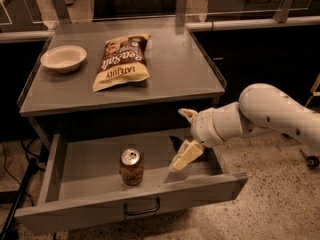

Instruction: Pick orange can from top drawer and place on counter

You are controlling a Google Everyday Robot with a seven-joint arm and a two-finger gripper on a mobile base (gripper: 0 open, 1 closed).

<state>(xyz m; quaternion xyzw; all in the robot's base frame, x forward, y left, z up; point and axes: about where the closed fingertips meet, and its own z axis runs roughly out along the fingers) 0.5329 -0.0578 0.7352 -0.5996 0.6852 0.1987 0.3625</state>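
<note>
The orange can (131,167) stands upright in the middle of the open top drawer (100,207), silver top up. My gripper (183,136) hangs over the drawer's right part, to the right of the can and apart from it. Its two pale fingers (185,156) are spread wide, one above the other, with nothing between them. The white arm reaches in from the right. The counter (175,69) is the grey top above the drawer.
A brown-and-yellow chip bag (121,61) lies on the counter's middle and a white bowl (63,58) sits at its left rear. A rail and dark cabinets stand behind. Cables hang at the lower left by the drawer's side.
</note>
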